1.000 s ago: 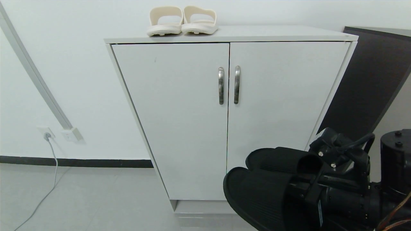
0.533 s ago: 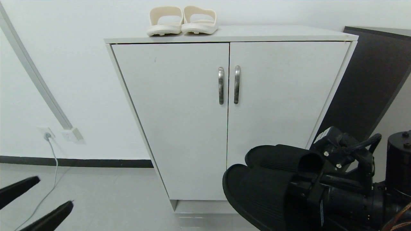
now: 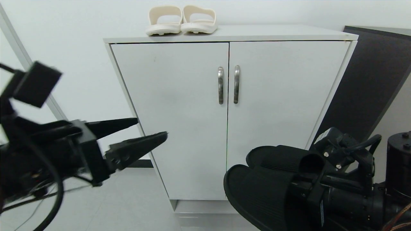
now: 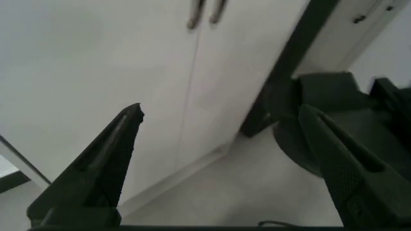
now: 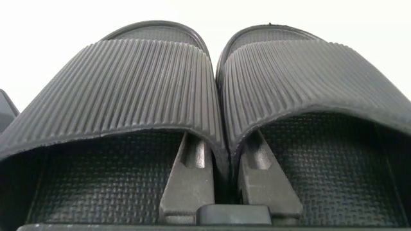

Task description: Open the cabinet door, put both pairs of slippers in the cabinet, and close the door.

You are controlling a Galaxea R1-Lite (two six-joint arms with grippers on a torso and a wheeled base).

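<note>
Right gripper (image 5: 223, 157) is clamped on the pair of black slippers (image 3: 263, 186) — I see its two fingers inside the straps, pinching the inner sides together. The pair hangs low in front of the right door (image 3: 282, 96), toes toward the white cabinet (image 3: 334, 96). Left gripper (image 3: 152, 127) has its jaws spread wide with nothing between them. It is out in front of the cabinet's left edge, level with the lower half of the left door (image 3: 179, 80). Both doors are closed, and the two metal handles (image 3: 220, 85) stand upright side by side at the centre seam. Cream slippers (image 3: 181, 20) — the second pair — sit on the cabinet top, left of centre, side by side and touching. A dark panel (image 3: 369, 83) stands just beside the cabinet's right side.
</note>
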